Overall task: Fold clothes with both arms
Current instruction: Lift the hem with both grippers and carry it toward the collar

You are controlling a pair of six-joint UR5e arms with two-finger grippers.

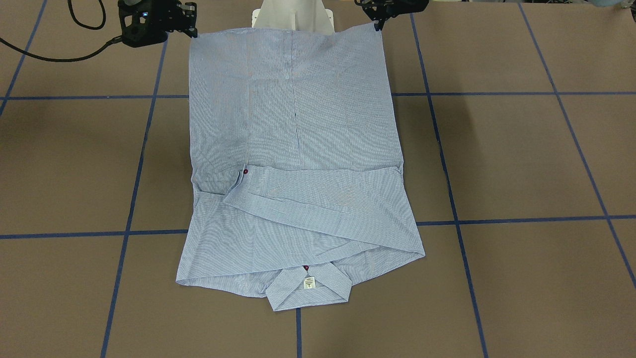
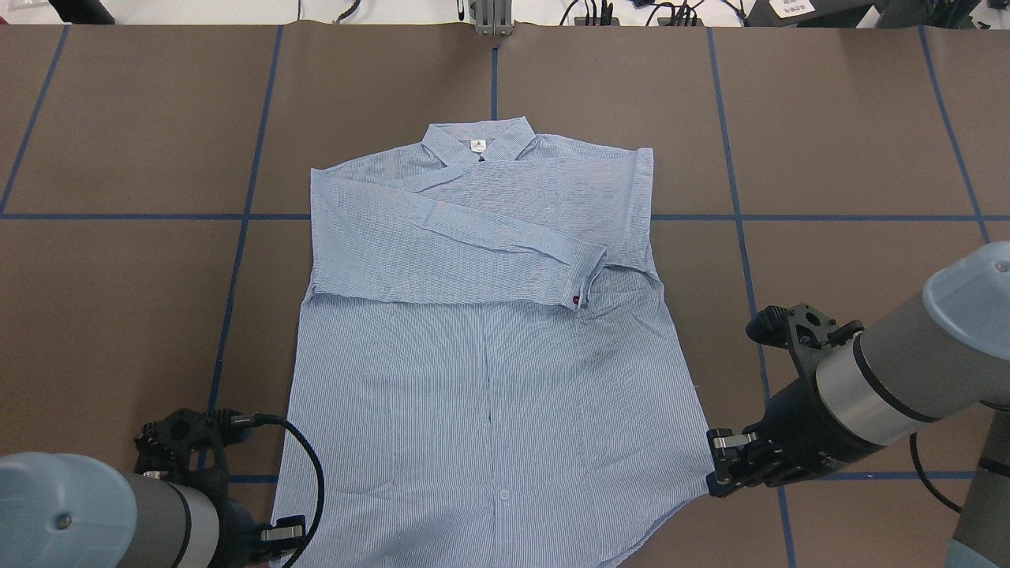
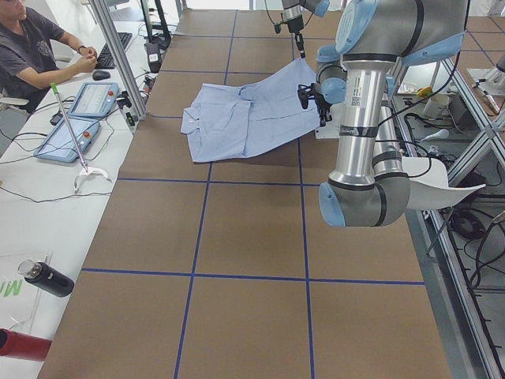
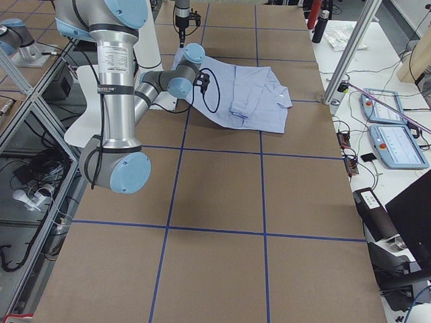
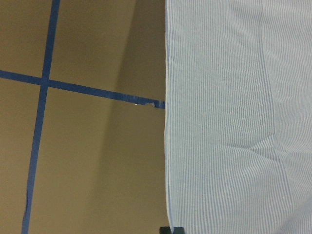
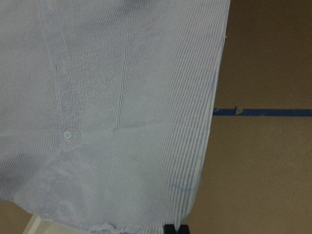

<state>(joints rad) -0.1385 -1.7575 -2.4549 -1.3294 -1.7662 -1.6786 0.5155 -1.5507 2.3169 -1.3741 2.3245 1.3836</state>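
Note:
The light blue-and-white striped shirt lies on the brown table, collar and white neck label at the far side from the robot. Both sleeves are folded across its upper part. My left gripper is shut on the hem's left corner, and it shows at the top right in the front-facing view. My right gripper is shut on the hem's right corner, seen too in the front-facing view. The side views show the hem end of the shirt lifted off the table. Both wrist views show striped cloth running down to the fingertips.
Blue tape lines cross the brown table. The white pedestal base stands behind the lifted hem. A black cable trails from the right arm. A seated operator, tablets and a bottle are on the side bench.

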